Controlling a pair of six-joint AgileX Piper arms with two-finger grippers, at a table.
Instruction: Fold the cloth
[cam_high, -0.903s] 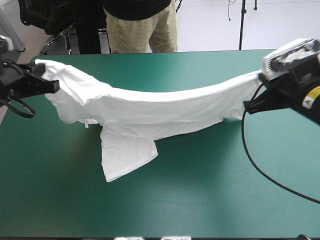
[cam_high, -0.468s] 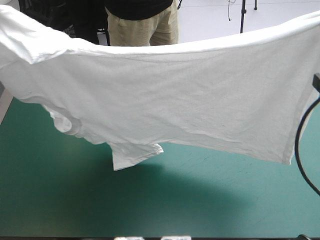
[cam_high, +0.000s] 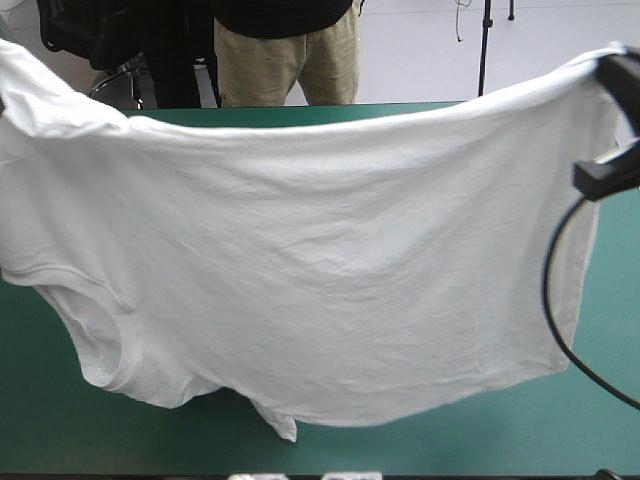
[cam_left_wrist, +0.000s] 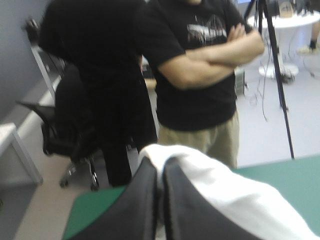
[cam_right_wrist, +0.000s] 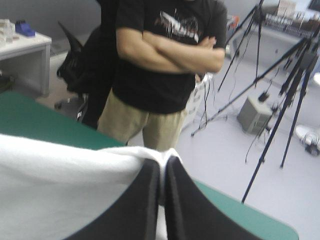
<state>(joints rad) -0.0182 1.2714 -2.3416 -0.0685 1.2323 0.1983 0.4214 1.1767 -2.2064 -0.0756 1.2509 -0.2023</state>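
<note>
The white T-shirt (cam_high: 320, 270) hangs spread out in the air over the table, held at two ends and stretched wide between the two arms. In the high view its upper edge sags in a shallow curve from ten o'clock to two o'clock, and its body covers most of the table. The neck opening with its collar band droops at eight o'clock. A small corner of cloth (cam_high: 283, 425) dips lowest near six o'clock, and whether it reaches the table cannot be told. The lower hem (cam_high: 450, 392) rises from there toward four o'clock. The left gripper (cam_left_wrist: 160, 162), seen from its own wrist, has its black fingers (cam_left_wrist: 142, 200) drawn all but together in a pointed arch, with white cloth pinched at the tips and falling away beside it. The right gripper (cam_right_wrist: 162, 161) is pinched in just the same way, a bunched fold caught between its tips and a broad white sheet spreading off to one side. The teal-green cover (cam_high: 60, 430) shows beneath the shirt at seven o'clock and at four o'clock, and again as a narrow strip along the far edge at twelve o'clock.
</note>
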